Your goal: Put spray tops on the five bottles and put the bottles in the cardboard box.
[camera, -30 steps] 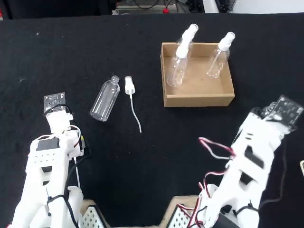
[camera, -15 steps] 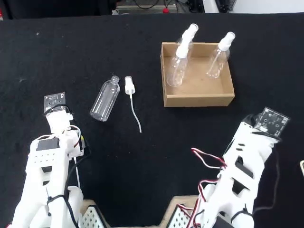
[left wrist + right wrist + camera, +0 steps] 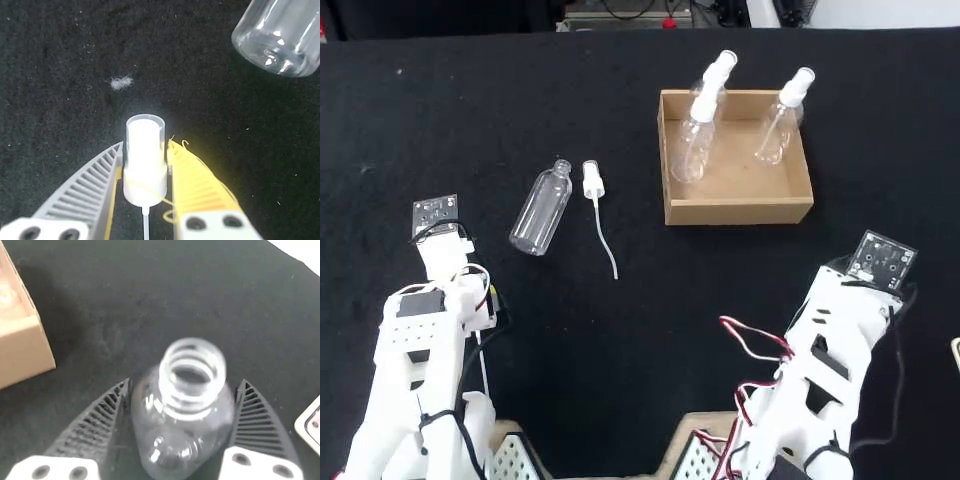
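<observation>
The left gripper's (image 3: 145,145) fingers (image 3: 200,185) pinch a white plastic spray top (image 3: 145,155) near the worktop's (image 3: 440,100) left edge. The right gripper's (image 3: 185,385) fingers are open around an uncapped clear plastic bottle (image 3: 185,410) near its right edge. The top's thin tube could miss that narrow neck. The high view adds another bare bottle (image 3: 542,208), a loose top (image 3: 592,180) and the brown cardboard box (image 3: 735,212) holding three capped bottles (image 3: 692,140).

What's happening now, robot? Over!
Left gripper shut on spray top. Right gripper wide around open bottle. Three capped bottles in cardboard box; loose bottle and loose top on table. Nothing in the way.

White arms (image 3: 420,370); red and white cables (image 3: 758,343); ribbed pincer fingers (image 3: 92,177).
</observation>
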